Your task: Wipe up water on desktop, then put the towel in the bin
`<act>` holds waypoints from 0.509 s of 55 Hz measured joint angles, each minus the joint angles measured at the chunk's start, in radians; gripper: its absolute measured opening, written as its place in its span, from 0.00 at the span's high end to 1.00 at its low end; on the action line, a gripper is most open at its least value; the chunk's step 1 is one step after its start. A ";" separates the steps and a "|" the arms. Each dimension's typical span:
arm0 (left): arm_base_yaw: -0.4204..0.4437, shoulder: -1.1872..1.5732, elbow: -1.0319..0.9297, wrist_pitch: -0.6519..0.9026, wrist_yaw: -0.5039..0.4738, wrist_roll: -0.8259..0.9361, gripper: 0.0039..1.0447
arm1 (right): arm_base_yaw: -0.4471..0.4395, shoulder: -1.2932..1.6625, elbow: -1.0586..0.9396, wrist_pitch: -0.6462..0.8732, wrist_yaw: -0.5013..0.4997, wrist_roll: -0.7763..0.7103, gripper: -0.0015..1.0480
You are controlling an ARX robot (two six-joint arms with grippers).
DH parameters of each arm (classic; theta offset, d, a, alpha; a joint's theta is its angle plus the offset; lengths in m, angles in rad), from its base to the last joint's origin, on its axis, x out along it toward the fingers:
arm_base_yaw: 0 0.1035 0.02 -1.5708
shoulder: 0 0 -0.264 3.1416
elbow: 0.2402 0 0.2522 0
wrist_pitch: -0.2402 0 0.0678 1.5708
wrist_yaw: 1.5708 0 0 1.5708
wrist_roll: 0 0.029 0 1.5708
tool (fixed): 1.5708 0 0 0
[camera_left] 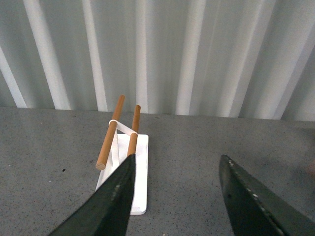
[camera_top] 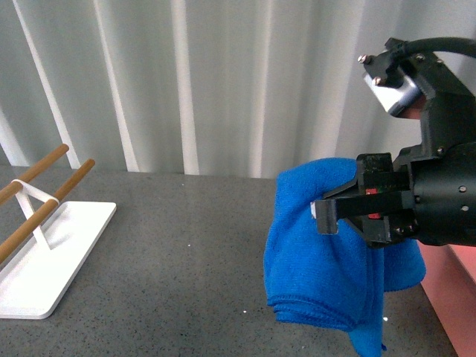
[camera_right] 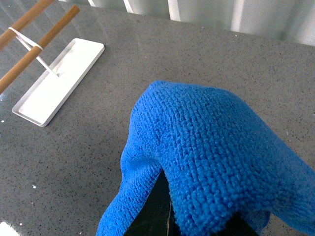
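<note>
My right gripper (camera_top: pixel 327 216) is shut on the bright blue towel (camera_top: pixel 316 275) and holds it up above the dark grey speckled desktop (camera_top: pixel 186 253), at the right of the front view. The towel hangs in folds below the jaws. In the right wrist view the towel (camera_right: pixel 211 147) drapes over the gripper (camera_right: pixel 170 223) and hides most of it. A salmon-pink bin (camera_top: pixel 457 294) shows at the right edge, just right of the towel. My left gripper (camera_left: pixel 177 196) is open and empty above the desktop (camera_left: pixel 187 147). I see no water clearly on the desktop.
A flat white tray (camera_top: pixel 52 260) with two wooden rails (camera_top: pixel 44 197) stands at the left of the desktop; it also shows in the left wrist view (camera_left: pixel 140 167) and the right wrist view (camera_right: pixel 59 81). A white ribbed wall (camera_top: pixel 223 82) runs along the back.
</note>
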 joint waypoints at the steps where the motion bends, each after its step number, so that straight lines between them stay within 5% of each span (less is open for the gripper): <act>1: 0.000 0.000 0.000 0.000 0.000 0.000 0.45 | 0.000 0.014 0.012 -0.011 0.007 0.005 0.96; 13: 0.000 0.000 0.000 0.000 0.000 0.000 0.05 | 0.003 0.179 0.107 -0.074 0.048 0.042 0.96; 28: 0.000 0.000 0.000 0.000 0.000 0.000 0.06 | 0.031 0.465 0.212 -0.073 0.069 0.079 0.96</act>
